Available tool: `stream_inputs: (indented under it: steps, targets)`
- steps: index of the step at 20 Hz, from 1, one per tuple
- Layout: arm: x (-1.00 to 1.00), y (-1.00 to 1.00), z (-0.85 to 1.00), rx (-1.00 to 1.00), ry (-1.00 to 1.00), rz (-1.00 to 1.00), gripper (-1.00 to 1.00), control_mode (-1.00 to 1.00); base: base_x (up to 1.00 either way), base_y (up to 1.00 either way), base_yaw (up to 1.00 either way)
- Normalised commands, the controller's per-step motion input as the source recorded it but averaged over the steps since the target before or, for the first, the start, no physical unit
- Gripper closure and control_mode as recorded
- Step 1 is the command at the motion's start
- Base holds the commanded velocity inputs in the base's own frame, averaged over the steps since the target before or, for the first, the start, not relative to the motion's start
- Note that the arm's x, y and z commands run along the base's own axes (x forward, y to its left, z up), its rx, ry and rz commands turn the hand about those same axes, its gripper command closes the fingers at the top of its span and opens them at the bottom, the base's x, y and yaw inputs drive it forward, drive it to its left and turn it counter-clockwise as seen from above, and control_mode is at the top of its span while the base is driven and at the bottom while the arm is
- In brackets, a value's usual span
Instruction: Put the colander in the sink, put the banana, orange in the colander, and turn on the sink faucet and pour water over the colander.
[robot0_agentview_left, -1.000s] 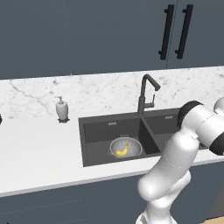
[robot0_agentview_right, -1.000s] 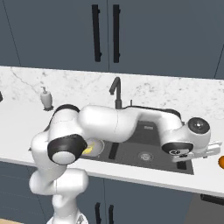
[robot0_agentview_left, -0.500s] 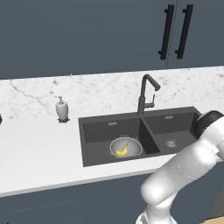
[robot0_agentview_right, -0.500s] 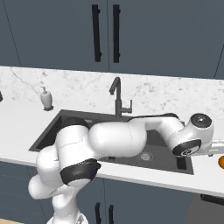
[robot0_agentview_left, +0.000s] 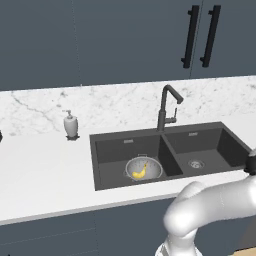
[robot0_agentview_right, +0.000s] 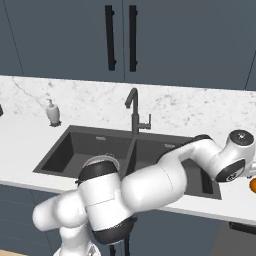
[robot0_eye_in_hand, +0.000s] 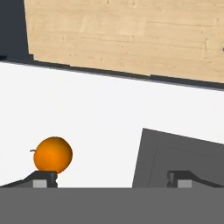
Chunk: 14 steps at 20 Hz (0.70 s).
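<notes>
Colander (robot0_agentview_left: 143, 169) sits in the left basin of the sink (robot0_agentview_left: 112, 150), centre of the left base view, w/ the banana (robot0_agentview_left: 139, 171) lying inside it, yellow against the perforated metal. Sink faucet (robot0_agentview_left: 166, 106) stands behind the divider btwn the two basins, upper centre of that view; its spout points right. In the right base view the faucet (robot0_agentview_right: 135, 111) is just above centre, the sink (robot0_agentview_right: 65, 150) spreads below it, and the white arm crosses in front of the basins.

Orange (robot0_eye_in_hand: 53, 154) lies on the white table (robot0_eye_in_hand: 100, 113), lower left of the hand view, apart from the sink's dark corner (robot0_eye_in_hand: 183, 153) at lower right. Same orange (robot0_agentview_right: 253, 185) peeks in at the right edge of the right base view, on the table (robot0_agentview_right: 20, 140) right of the sink.

Jaws: gripper (robot0_eye_in_hand: 113, 179) at the bottom of the hand view, tips spread wide, holding nothing. The orange sits just above the left tip (robot0_eye_in_hand: 41, 179); can't tell if they touch.

Soap dispenser (robot0_agentview_left: 71, 124) on the table (robot0_agentview_left: 45, 165) left of the sink, by the marble backsplash. Two black cabinet handles (robot0_agentview_left: 201, 35) at upper right of the left base view.
</notes>
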Motion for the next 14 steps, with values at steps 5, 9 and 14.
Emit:
stream_inputs:
  steps: [5,9,14]
  targets:
    - [0.10,-0.11,-0.05,-0.01,0.00,0.00,-1.00,-1.00,0.00,0.00,0.00]
    - [0.17,0.00,-0.25,-0.06,0.00,0.00,-1.00,-1.00,0.00,0.00,0.00]
    - [0.24,-0.06,-0.33,-0.05,0.00,0.00,-1.00,-1.00,0.00,0.00,0.00]
